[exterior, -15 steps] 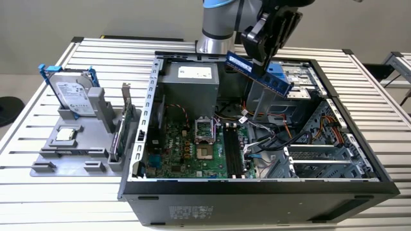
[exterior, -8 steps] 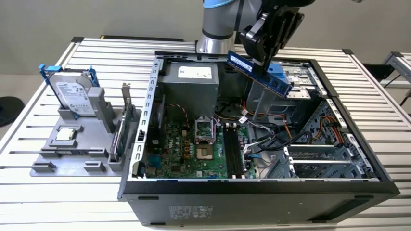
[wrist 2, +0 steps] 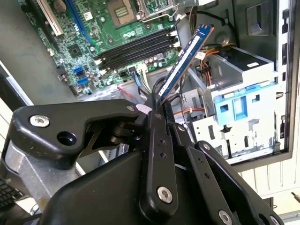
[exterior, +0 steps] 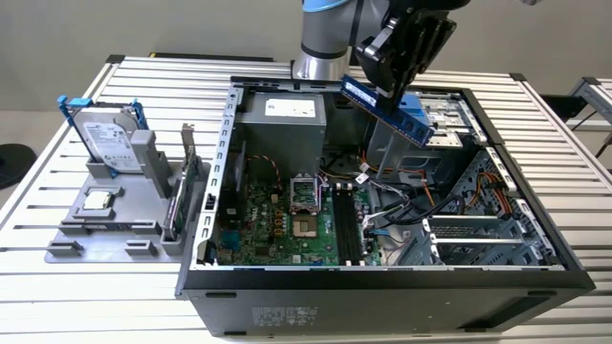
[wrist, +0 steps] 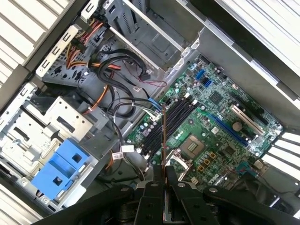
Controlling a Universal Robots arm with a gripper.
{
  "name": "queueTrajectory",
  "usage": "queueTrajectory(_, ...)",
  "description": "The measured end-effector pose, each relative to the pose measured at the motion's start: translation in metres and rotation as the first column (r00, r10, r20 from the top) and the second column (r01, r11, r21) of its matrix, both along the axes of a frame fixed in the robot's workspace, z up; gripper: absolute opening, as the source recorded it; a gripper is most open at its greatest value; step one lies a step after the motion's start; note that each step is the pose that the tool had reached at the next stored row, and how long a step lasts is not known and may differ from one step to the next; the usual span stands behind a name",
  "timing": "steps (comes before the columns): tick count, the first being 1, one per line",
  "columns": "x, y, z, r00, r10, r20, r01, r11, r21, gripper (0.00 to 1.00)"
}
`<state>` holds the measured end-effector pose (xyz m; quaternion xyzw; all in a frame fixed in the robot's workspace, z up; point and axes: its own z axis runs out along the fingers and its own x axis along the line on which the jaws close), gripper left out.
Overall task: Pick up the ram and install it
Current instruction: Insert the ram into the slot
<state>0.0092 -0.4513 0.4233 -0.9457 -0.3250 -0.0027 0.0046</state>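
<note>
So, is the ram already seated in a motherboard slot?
No, the fingers hold the ram in the air above the open case.

Single arm [exterior: 320,43] enters from the top of the exterior view: upright grey link, blue ring at the top edge, silver collar lower down. The black wrist sits to the exterior view's right of that link, tilted, with the fingers angled down toward the exterior view's left. Gripper [exterior: 386,92] is closed, jaws pinching the ram [exterior: 413,127] partway along it. The stick is held at a slant in the air. In the second wrist view the gripper [wrist 2: 154,107] shows black linkage bars with screws converging, the ram sticking out past the tips. In the first wrist view the gripper [wrist: 164,172] clamps the ram edge-on, a thin line between the tips.
</note>
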Motion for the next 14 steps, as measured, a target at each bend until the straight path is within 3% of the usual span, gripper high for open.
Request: queueTrajectory(14, 0.0011, 0.0, 0.0, 0.9958, -0.092, 0.0001, 0.092, 0.9958, -0.0019, 0.0)
